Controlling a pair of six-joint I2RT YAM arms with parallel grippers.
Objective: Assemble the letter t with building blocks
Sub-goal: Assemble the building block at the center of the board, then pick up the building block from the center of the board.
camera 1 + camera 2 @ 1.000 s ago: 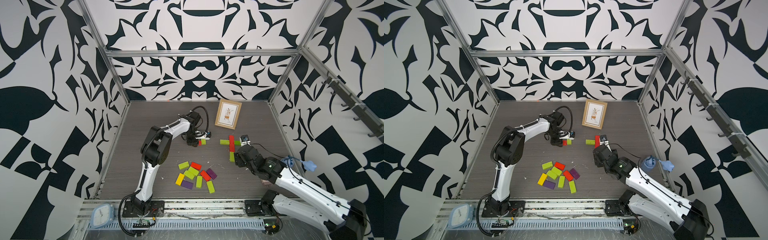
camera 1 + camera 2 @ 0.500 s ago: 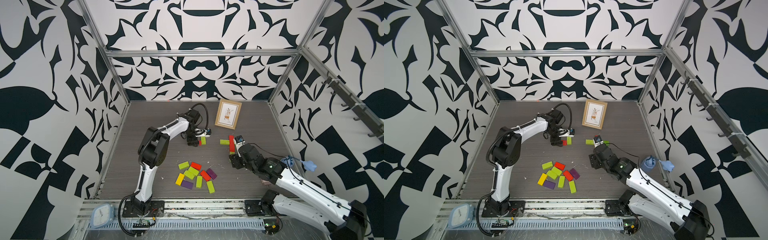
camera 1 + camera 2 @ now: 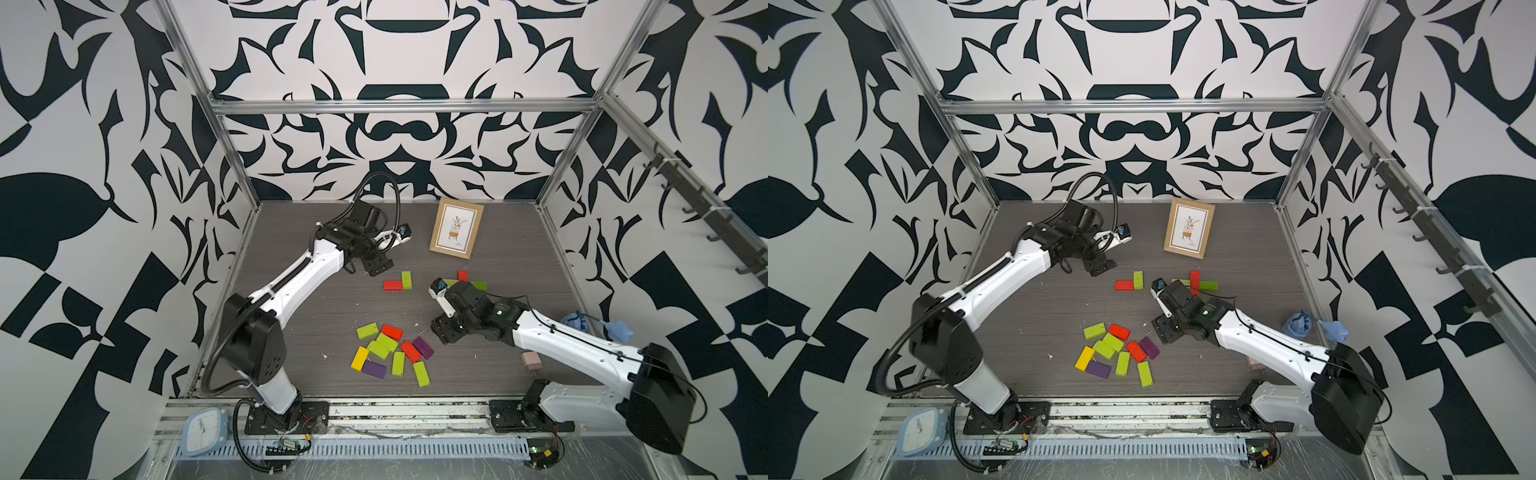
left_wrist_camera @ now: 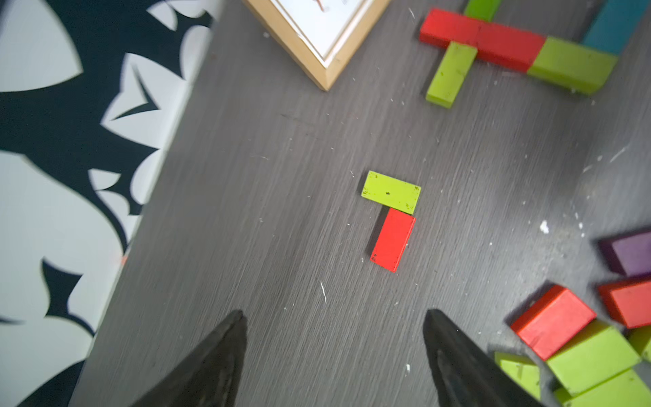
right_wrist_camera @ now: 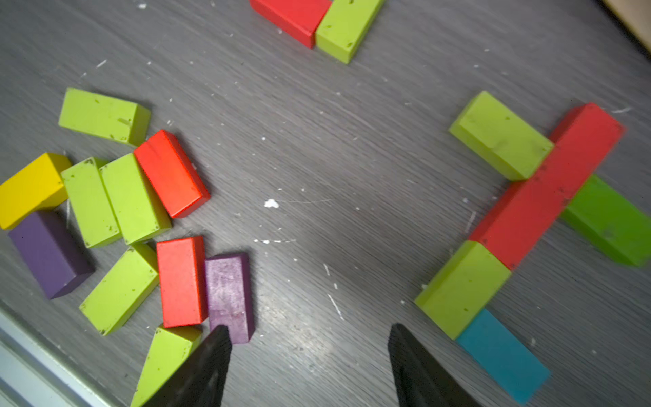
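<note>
Far side of the table point(image 3: 299, 332): left gripper point(image 3: 376, 266), jaws released and spread wide, empty in the left wrist view point(image 4: 334, 334). Just in front of it, a red block point(image 3: 392, 285) with a lime block point(image 3: 406, 279) laid across its end, touching, 2 pieces in an L-like corner. Bare table between the fingertips and that pair.

To the right of the pair, a cross of blocks point(image 5: 549, 186): red bar down the middle, 1 lime piece on one side, 1 darker green on the other, then 1 lime and 1 teal block point(image 5: 503, 356) carrying the line on. In both top views, mostly covered by the wrist of the right arm point(image 3: 582, 353).

Right gripper point(image 3: 446, 328): jaws released, empty, above bare table between the cross and the loose heap point(image 3: 390, 349). In the right wrist view point(image 5: 310, 352), 1 fingertip overlapping the end of a purple block point(image 5: 229, 292); contact impossible to tell.

Heap of 10 toward the near edge: lime, red, purple, 1 yellow block point(image 3: 360, 358).

Picture frame point(image 3: 456, 228) propped near the back, close behind the cross. Pale pink plug adapter point(image 3: 531, 362) just beside the right arm. Clock point(image 3: 205, 424) on the front rail, off the table.
</note>
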